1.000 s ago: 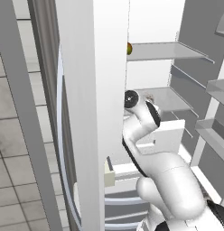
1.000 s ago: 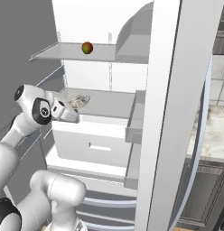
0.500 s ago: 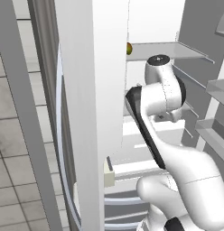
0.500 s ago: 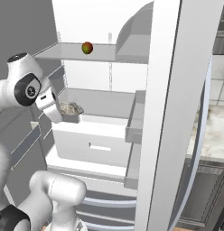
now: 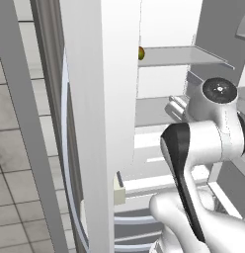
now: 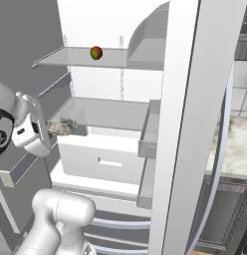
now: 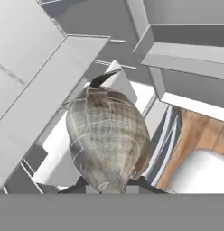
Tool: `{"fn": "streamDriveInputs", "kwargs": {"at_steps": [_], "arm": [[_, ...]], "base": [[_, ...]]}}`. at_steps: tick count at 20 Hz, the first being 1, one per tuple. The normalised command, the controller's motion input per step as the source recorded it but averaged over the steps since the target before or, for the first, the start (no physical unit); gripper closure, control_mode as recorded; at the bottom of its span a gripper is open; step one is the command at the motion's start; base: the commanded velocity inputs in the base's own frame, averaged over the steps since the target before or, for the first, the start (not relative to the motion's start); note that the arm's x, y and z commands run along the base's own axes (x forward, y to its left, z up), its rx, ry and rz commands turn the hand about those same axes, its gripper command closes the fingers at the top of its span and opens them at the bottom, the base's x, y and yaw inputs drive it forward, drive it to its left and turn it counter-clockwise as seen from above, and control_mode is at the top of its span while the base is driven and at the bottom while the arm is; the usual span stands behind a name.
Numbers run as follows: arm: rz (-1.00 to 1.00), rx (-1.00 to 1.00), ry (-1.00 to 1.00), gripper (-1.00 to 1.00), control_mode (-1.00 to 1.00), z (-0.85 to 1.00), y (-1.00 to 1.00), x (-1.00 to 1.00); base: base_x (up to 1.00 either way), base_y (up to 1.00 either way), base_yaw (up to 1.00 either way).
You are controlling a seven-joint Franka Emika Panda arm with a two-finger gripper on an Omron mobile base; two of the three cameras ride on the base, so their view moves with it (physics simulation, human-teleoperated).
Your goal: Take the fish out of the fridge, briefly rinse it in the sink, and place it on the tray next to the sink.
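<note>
- Here, at the left of the right base view, the gripper (image 6: 52,130) is clamped on the fish (image 6: 63,127), its tips hidden behind the scaly grey-brown body.
- The fish is inside the open fridge (image 6: 115,20), just above the left front of its grey lower shelf (image 6: 110,110).
- 1 round red-green fruit (image 6: 96,52) rests on the upper shelf.
- No readable writing.

A: What carries things inside the tall white fridge (image 6: 115,20)?

B: Two flat grey shelves. The upper grey shelf (image 6: 70,57) holds a small round red-green fruit (image 6: 96,52) near its front edge.

A: And the lower grey shelf (image 6: 105,112)?

B: Its surface is bare, above the white drawer (image 6: 103,159).
</note>
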Motion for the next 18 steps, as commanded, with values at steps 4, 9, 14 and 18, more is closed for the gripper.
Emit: {"fn": "streamDriveInputs", "kwargs": {"at_steps": [4,9,14,18], "arm": [[0.00,0.00,-0.15,1.00,-1.00,0.06,0.00,-0.24],[0.00,0.01,0.04,1.00,1.00,-0.05,0.05,-0.31],[0.00,0.00,0.00,1.00,1.00,0.00,0.00,0.00],[0.00,0.00,0.00,1.00,1.00,0.00,0.00,0.00]], "base": [[0.00,0.00,0.00],[-0.20,0.04,0.00],[-1.00,0.23,-0.06],[-1.00,0.06,-0.48]]}}
